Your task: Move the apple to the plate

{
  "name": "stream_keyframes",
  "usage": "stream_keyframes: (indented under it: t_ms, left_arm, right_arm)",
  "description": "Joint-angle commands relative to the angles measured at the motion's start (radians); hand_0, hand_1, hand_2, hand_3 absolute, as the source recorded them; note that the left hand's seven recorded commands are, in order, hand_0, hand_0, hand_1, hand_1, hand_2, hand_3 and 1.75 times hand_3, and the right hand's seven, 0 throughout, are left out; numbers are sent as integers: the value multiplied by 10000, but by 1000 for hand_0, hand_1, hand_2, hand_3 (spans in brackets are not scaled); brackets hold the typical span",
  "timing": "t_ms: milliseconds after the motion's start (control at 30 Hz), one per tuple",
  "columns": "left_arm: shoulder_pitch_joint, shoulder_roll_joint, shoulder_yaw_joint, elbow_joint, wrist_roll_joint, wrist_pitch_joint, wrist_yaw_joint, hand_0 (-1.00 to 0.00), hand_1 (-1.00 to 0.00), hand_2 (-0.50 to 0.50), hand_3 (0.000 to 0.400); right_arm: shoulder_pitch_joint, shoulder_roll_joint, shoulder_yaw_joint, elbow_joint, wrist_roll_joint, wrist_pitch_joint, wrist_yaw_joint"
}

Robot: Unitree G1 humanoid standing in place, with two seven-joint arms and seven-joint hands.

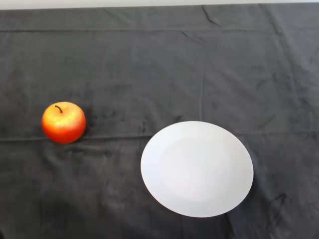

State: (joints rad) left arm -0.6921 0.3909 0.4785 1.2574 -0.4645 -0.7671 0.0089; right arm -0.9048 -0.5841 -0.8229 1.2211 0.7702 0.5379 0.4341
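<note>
A red and yellow apple (pixel 63 122) with a dark stem stands upright on the dark cloth at the left of the head view. A white round plate (pixel 197 168) lies flat on the cloth to the right of the apple, near the front, with nothing on it. The two are apart, with a stretch of cloth between them.
The dark cloth (pixel 164 74) covers the whole table and has a few creases. The table's far edge runs along the top of the view.
</note>
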Motion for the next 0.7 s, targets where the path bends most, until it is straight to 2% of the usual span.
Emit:
stream_keyframes:
  t_ms: [33,367,700]
  left_arm:
    - [-186,-50,-217,-542,260,92,-259,0,0,0,0]
    - [-77,-482,-601,-547,381,397,-1654,0,0,0,0]
    - [163,-687,-1054,-546,381,1136,-3748,0,0,0,0]
  right_arm:
    - [314,-166,-64,129,67,-70,33]
    - [320,-160,-62,114,68,-70,28]
    - [325,-154,-60,101,69,-70,23]
